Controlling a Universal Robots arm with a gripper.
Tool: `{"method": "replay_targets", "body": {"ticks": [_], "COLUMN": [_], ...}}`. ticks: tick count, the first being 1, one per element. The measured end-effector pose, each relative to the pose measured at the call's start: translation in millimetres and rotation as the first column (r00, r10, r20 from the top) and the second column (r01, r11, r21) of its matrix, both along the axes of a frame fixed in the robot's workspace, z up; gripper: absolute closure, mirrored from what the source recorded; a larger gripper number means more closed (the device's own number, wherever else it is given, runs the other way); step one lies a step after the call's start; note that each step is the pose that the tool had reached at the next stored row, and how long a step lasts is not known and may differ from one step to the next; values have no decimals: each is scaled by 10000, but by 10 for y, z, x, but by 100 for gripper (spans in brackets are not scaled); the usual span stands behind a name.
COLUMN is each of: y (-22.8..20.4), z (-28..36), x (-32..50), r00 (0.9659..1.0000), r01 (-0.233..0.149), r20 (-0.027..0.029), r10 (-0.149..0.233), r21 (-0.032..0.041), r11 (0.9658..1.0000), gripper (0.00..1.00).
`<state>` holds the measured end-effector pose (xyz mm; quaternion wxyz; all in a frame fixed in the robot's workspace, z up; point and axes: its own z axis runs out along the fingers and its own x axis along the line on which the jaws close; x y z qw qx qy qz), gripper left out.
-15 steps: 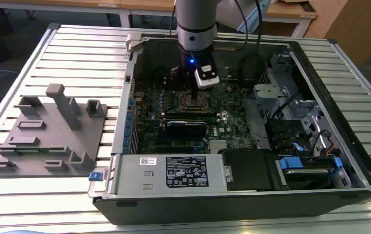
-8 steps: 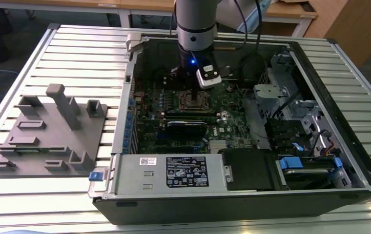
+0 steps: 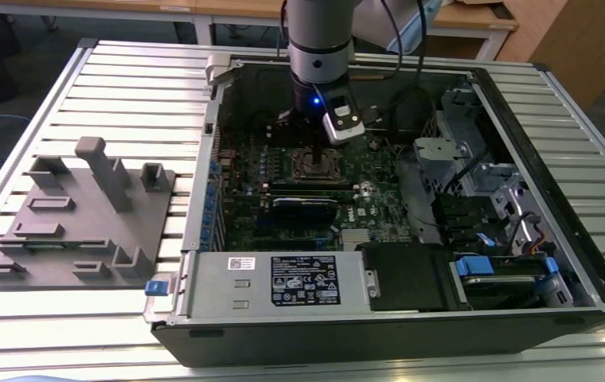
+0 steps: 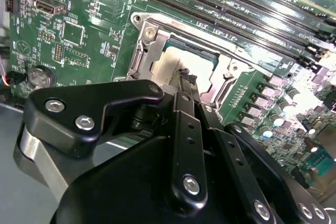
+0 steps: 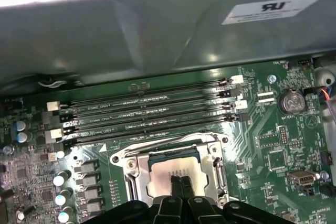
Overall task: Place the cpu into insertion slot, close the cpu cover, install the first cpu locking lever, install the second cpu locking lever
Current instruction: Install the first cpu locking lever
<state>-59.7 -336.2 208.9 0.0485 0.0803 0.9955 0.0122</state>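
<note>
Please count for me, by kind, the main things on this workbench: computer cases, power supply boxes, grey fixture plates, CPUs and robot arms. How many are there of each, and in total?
computer case: 1
power supply box: 1
grey fixture plate: 1
cpu: 1
robot arm: 1
Total: 5

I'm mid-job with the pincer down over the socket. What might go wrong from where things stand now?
1. The pincer tips sit right on the cpu in the insertion slot; any sideways drag might shift or scratch the chip.
2. The cpu cover frames the chip closely, so the tips may catch its edge when lifting.
3. The memory slots run close beside the socket; a wide swing may knock them.
</note>
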Motion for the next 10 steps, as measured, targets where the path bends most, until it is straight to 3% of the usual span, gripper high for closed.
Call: {"method": "replay_targets", "body": {"ticks": [2, 7, 8, 10], "y": [0, 0, 1, 0], "z": [-1, 0, -2, -4], "x": [1, 0, 1, 4], "r00": [10000, 10000, 9999, 9994], "r01": [-87, -87, -87, -88], "r20": [0, -12, -85, -321], "r10": [87, 87, 87, 86], "r21": [-36, -46, -45, -55], "r11": [10000, 10000, 10000, 9999], "gripper": [89, 89, 89, 89]}}
